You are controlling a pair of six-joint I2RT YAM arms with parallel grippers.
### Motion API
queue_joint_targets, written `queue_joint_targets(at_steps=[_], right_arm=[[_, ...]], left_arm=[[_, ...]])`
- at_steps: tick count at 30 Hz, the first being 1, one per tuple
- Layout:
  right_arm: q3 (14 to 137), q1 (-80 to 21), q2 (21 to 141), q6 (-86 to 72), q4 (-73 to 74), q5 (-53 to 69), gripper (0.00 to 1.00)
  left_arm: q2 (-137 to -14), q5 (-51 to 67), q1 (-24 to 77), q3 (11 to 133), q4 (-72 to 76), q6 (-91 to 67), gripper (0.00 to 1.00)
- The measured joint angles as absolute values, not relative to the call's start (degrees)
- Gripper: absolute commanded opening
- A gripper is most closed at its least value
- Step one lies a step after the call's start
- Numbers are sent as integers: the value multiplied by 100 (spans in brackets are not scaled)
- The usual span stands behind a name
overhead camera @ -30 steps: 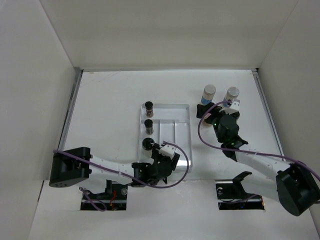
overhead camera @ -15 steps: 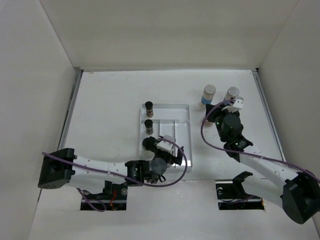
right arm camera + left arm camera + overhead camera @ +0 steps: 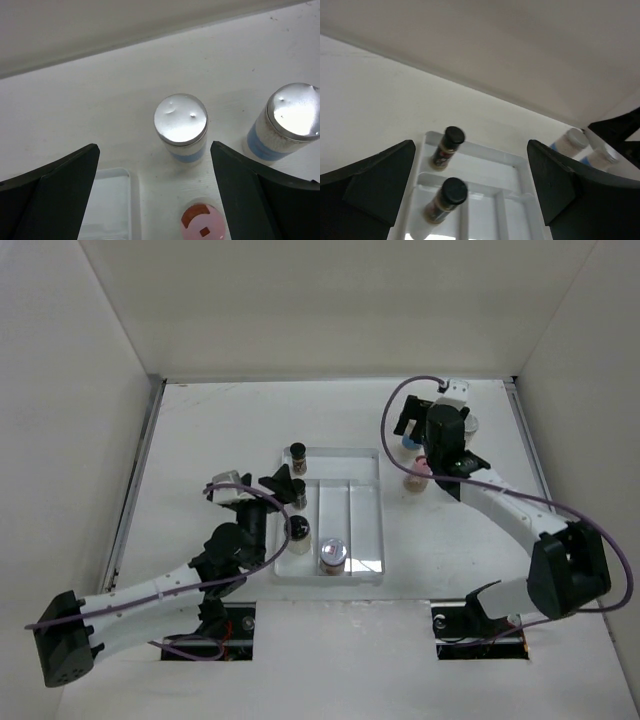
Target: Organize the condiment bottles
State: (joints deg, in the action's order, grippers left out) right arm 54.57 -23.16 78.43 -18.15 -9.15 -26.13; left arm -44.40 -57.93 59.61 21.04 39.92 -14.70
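Spreading wide with nothing between them, the jaws of the left gripper [image 3: 470,145] hang at the left edge of the white tray [image 3: 340,452]. Two black-capped bottles [image 3: 447,145] stand one behind the other in its left column, with a black-lidded jar [image 3: 297,530] nearer the arms and a silver-lidded jar [image 3: 333,553] in the middle column. Right gripper [image 3: 154,146], jaws equally wide and empty, hovers over the table [image 3: 220,430] right of the tray, above two silver-capped bottles [image 3: 181,127] with blue labels, standing apart, a pink-capped jar [image 3: 202,225] just nearer.
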Motion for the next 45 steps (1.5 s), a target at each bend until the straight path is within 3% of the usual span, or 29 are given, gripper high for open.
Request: queue_joint_targets(at_steps=[4,10,15,18,25,32,45], right_arm=[[5944,-2088,8560,-1621,-572,-2606,100],[6276,-1822,9308,-1514,-340,-2477,100],[6493,-1761,9747,-1455,-357,-2298,65],[6499,-1769,9786,-1426,-447,-2292,55],[6357,-2016,9327,-1105,-506,-2453,55],[6359,-3151,8665,-1055,-945,-2414,56],[6855,-4178,10082,-1188,-985,-2161,60]], left_arm=[[-3896,-6180,5693,1188,3979,-1815,100],[-4051,-6593,5513,508,3948,-2137,100],[-4296,-6584,5349,436,4056,-2307,100],[-4429,-6549,5266,357,4233,-2449,100],[-4939,-6357,5157,333,4550,-2788,100],[-5164,-6217,5004,329,4775,-3070,100],[-5236,-6160,4910,325,4829,-3245,100]])
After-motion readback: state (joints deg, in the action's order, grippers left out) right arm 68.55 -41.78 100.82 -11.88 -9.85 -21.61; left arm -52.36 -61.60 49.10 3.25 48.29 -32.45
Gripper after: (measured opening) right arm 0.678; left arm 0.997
